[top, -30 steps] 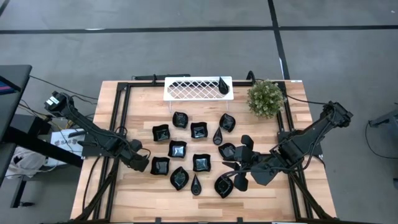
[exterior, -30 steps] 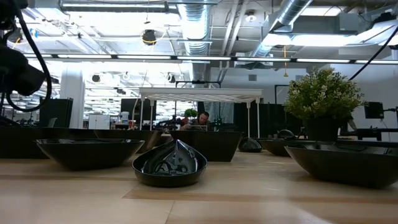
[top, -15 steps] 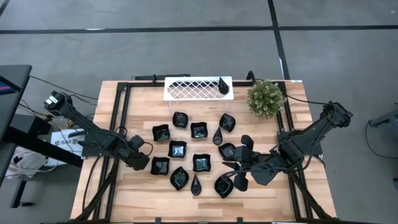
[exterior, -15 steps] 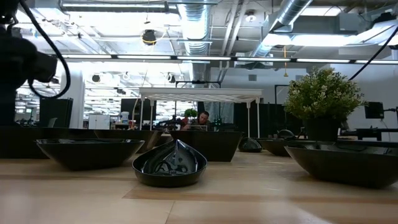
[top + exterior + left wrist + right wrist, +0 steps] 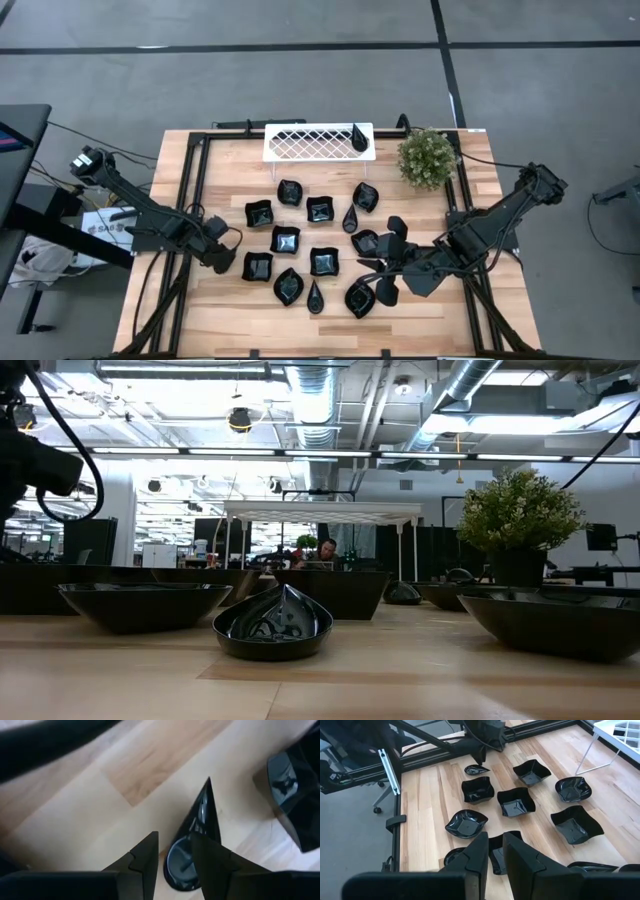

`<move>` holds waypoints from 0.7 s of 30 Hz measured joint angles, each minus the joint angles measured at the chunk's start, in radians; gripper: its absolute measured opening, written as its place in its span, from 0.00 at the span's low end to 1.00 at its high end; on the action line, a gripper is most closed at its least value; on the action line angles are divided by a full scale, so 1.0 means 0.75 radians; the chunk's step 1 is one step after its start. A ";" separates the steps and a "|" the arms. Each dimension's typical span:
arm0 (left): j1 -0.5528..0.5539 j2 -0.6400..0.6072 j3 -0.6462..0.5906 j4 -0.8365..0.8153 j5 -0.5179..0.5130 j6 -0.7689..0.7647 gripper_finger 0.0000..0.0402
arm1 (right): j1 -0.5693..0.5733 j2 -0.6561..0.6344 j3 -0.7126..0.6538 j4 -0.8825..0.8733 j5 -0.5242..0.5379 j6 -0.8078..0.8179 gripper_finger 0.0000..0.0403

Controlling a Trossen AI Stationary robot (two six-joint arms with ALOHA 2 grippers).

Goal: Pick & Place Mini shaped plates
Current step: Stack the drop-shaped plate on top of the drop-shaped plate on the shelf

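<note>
Several glossy black mini plates (image 5: pixel 285 239) in square, leaf and teardrop shapes lie flat on the wooden table. One teardrop plate (image 5: pixel 358 137) sits on the white lattice tray (image 5: pixel 300 143). My left gripper (image 5: pixel 172 837) hovers narrowly open over a teardrop plate (image 5: pixel 200 827) at the left edge of the group. In the right wrist view this gripper (image 5: pixel 482 755) stands clear above that plate (image 5: pixel 476 769). My right gripper (image 5: pixel 495 837), slightly open, waits low at the group's right side (image 5: pixel 385 272).
A potted plant (image 5: pixel 428 157) stands at the far right corner beside the tray. Black frame rails (image 5: pixel 195 190) run along the table's left and right sides. Bare wood lies left of the plates. A person sits far behind the table (image 5: pixel 325 550).
My left gripper has moved a short way toward the table's far edge, away from the spot beside the near-left square plate. In the low view that arm has shifted about at the upper left. The plates have stayed where they were.
</note>
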 joint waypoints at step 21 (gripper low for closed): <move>-0.002 0.191 -0.001 0.110 0.134 0.034 0.29 | 0.000 0.000 0.000 0.026 -0.001 0.000 0.13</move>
